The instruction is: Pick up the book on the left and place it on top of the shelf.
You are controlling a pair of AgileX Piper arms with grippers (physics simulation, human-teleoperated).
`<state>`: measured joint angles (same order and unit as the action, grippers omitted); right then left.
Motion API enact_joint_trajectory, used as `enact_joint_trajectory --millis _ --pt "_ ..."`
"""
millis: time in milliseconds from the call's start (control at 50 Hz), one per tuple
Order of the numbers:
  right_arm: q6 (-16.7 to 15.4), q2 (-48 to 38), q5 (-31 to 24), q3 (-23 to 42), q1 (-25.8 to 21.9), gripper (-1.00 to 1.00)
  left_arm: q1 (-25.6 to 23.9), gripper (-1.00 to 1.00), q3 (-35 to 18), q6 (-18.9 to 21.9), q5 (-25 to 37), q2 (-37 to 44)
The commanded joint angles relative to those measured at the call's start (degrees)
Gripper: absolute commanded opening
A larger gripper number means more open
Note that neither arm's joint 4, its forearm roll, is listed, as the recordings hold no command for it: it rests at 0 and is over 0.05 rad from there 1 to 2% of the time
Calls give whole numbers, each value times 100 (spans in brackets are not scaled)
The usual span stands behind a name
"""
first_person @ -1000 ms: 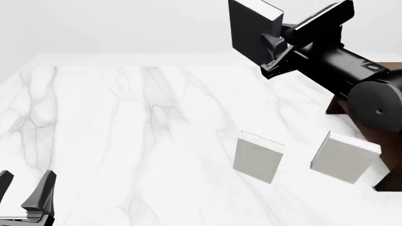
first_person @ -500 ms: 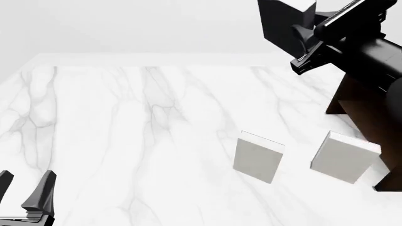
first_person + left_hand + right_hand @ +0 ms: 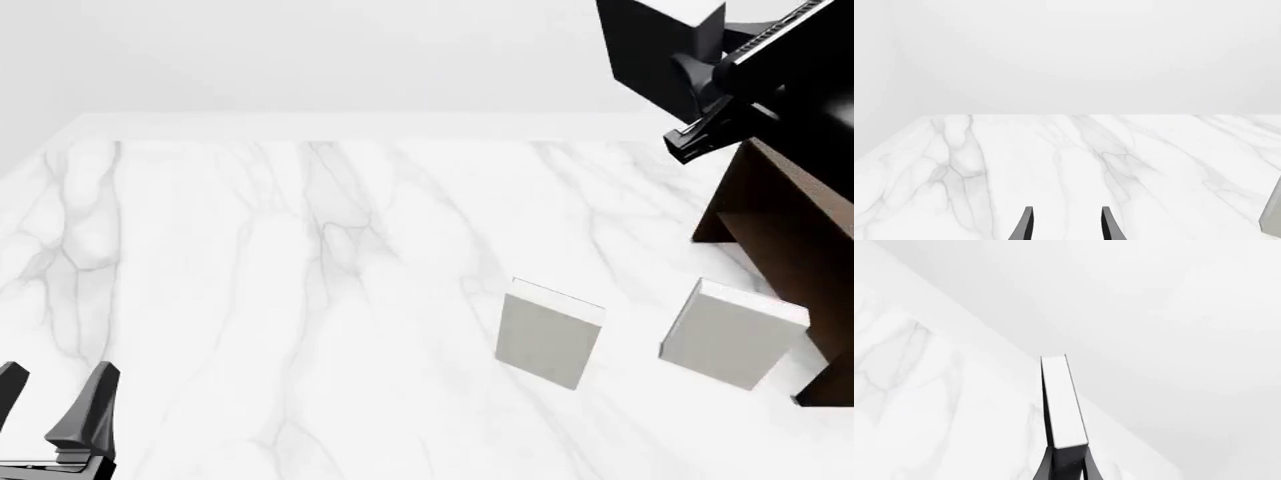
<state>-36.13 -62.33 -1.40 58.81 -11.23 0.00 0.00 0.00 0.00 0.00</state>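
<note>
A: Nearest me, at the lower left of the front frame, my left gripper [image 3: 54,420] sits idle, fingers spread with nothing between them.

B: And mid-frame?

A: Two larger white-grey books [image 3: 550,332] [image 3: 733,332] stand upright on the white marble-veined table [image 3: 267,260], well apart from my load.

B: Where's the load?

A: The small black book with white page edges [image 3: 654,45] hangs at the upper right, pinched by my right gripper [image 3: 701,95], fingers pressed onto its covers. The wrist view shows its pale edge [image 3: 1063,400] running straight out from the fingers.

B: Over the shelf?

A: Just beside the dark brown wooden shelf [image 3: 787,225], I judge. I should carry it farther right, level it above the flat top, lower until it bears, then release.

B: Surroundings?

A: Plain pale walls, nothing else.
</note>
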Motion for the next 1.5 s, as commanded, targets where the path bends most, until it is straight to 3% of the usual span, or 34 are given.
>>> enact_joint_trajectory --millis 20,1500 --pt "-28 211 -116 52 209 -100 0 100 0 0 0 0" --pt "-612 829 -380 -418 1790 -100 0 100 0 0 0 0"
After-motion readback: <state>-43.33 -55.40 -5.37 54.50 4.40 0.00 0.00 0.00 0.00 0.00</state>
